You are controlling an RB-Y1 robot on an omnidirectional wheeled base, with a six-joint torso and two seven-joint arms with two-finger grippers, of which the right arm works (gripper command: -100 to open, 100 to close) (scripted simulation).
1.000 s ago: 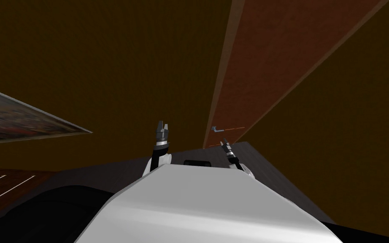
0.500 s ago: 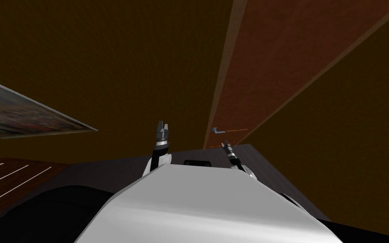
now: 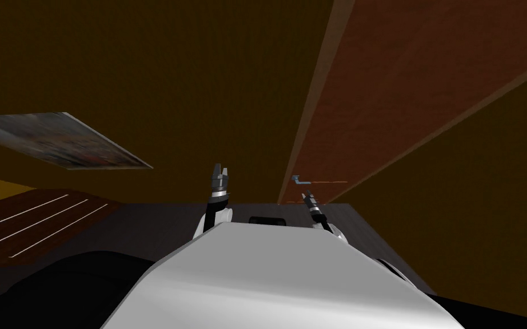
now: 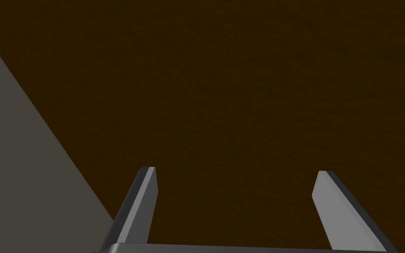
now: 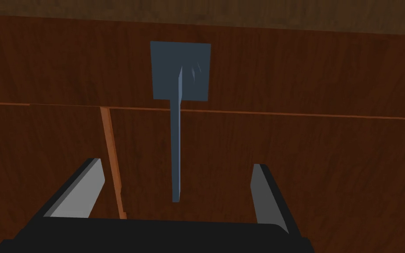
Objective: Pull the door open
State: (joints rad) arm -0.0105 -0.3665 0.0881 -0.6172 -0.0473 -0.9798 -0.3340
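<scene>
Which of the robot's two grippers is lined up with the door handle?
The right gripper: the blue-grey handle lever shows between its open fingers. The left gripper faces bare brown wall.

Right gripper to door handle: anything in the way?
Nothing visible does. In the right wrist view the blue-grey lever handle lines up with the gap of the open right gripper, touching neither finger, with the brown door behind it. The left gripper is open, off to the side of the door.
</scene>
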